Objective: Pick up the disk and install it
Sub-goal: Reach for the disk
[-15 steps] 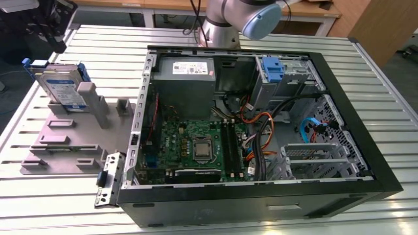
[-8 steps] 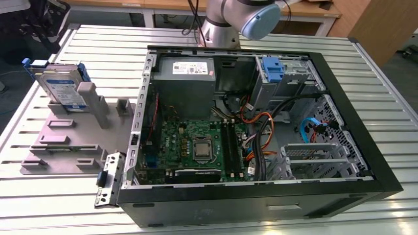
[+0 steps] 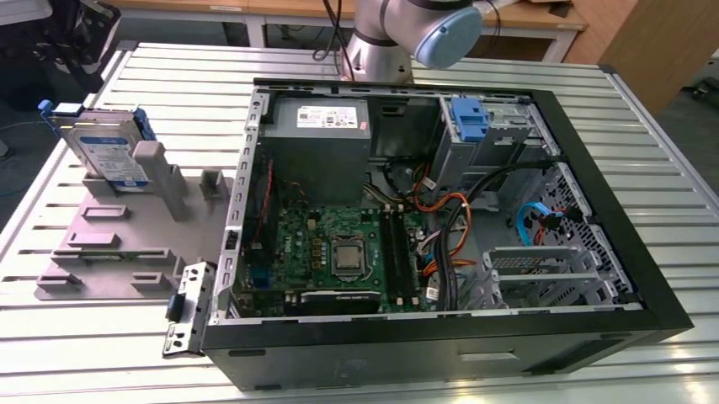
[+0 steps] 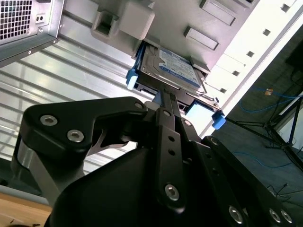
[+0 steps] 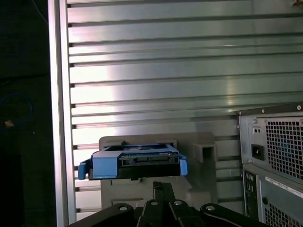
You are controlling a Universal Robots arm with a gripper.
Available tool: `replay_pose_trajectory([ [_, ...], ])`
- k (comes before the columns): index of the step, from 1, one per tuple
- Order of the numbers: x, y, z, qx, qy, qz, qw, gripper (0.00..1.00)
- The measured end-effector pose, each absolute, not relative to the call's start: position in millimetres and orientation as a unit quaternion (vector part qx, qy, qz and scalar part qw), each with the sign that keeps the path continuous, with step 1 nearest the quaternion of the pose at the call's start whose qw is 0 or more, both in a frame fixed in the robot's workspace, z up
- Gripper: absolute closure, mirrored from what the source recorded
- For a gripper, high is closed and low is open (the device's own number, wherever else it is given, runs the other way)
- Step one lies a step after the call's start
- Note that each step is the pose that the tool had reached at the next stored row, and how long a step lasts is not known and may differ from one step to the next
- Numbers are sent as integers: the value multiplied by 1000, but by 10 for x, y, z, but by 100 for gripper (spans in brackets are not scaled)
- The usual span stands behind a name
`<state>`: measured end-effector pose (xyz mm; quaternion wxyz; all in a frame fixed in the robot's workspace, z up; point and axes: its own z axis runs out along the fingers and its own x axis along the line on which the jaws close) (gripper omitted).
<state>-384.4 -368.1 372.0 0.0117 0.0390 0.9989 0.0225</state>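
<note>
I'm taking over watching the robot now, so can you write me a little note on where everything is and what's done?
Gripper: pointed toward the disk, apart from it, not holding it.
Disk: standing tilted in the grey holder at the exterior view's left, beside the open computer case.
Done: nothing that shows; the disk is not yet picked up.
Left: picking the disk up and installing it.

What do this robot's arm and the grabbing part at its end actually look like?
The arm is a smooth silver-grey tube with a rounded light-blue cap on its joint. The end effector, in the second wrist view, is matte black: flat, angular linkage plates pinned with shiny silver screws, plus a bare silvery metal link on one side.
</note>
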Motion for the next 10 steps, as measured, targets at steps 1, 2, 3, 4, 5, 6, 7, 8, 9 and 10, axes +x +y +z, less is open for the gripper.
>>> replay_pose_trajectory([
  [1, -3844, -3681, 3718, 39, 999, 22, 9, 89],
  [2, -3844, -3681, 3716, 39, 999, 22, 6, 89],
  [3, -3845, -3681, 3716, 39, 999, 22, 6, 89],
  [4, -3845, -3681, 3716, 39, 999, 22, 6, 89],
  [5, -3844, -3681, 3717, 39, 999, 22, 6, 89],
  [6, -3844, -3682, 3717, 39, 999, 22, 6, 89],
  [7, -3844, -3681, 3717, 39, 999, 22, 6, 89],
  [8, -3844, -3681, 3717, 39, 999, 22, 6, 89],
  [9, -3844, -3681, 3717, 39, 999, 22, 6, 89],
  [10, -3846, -3682, 3717, 39, 999, 22, 6, 89],
])
